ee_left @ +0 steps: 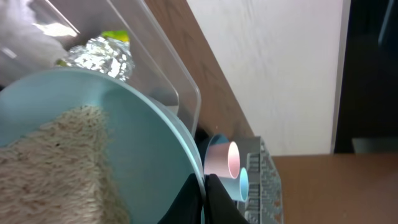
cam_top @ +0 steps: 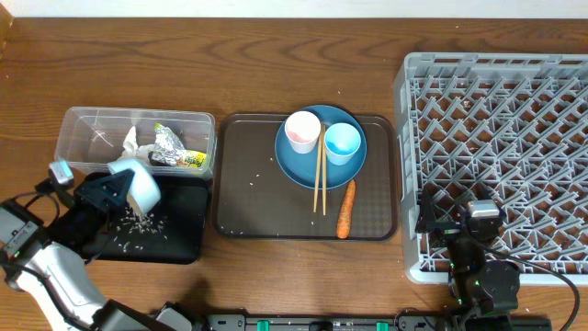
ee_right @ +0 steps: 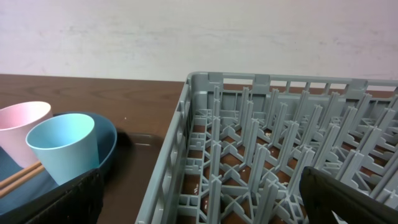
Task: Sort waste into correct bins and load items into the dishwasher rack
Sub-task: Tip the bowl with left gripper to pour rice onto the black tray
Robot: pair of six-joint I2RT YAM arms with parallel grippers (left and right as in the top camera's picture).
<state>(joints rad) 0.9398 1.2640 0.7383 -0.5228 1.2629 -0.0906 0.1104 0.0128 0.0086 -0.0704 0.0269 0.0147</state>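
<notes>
The white bowl is clamped by its rim in the left claw, whose jaws are closed tight on the rim. The bowl is tipped mouth-down over the black tray. In the left wrist view rice lies inside the bowl. Loose rice grains are scattered on the tray directly below the claw.

Just beyond the claw stands the clear tub, holding the crumpled tissue, silver foil and yellow-green wrapper.

Off to the claw's right sits the brown serving tray carrying the blue plate. The pink cup and light blue cup stand on the plate, with chopsticks between them. The carrot lies just beside the plate.

The right claw has its jaws spread fully and holds nothing. It is at the near left corner of the grey dishwasher rack, well apart from the bowl.
</notes>
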